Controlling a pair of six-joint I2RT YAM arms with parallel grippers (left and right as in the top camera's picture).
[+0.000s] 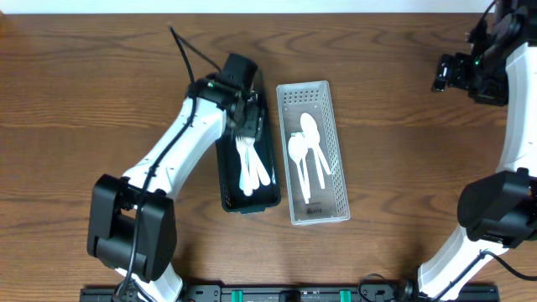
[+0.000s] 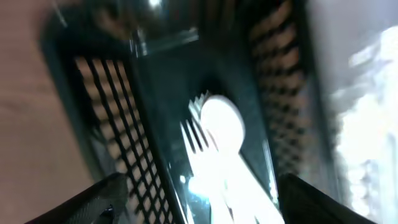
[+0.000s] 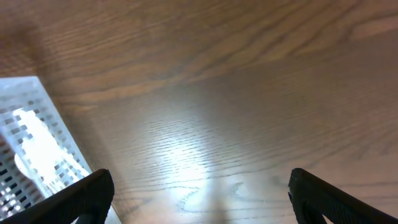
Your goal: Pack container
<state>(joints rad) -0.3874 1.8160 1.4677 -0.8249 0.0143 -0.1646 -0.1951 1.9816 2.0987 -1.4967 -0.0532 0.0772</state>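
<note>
My left pincer [image 1: 251, 124] hangs released over the black tray [image 1: 229, 198], centre-left, long axis up-down the frame; white cutlery [image 1: 252, 168] lies lengthwise inside, heads toward the top. Right pincer [image 3: 199, 190] is released too.

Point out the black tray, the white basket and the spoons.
black tray [image 1: 250, 206], overhead view, wall at its lower end.
white basket [image 1: 304, 97], overhead view, bare floor at its upper end.
spoons [image 1: 309, 126], overhead view, bowl of the uppermost spoon.

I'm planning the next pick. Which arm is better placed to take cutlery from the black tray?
Left. The left claw hangs open over the black tray and the white cutlery; the right claw is far off near the table edge.
</note>
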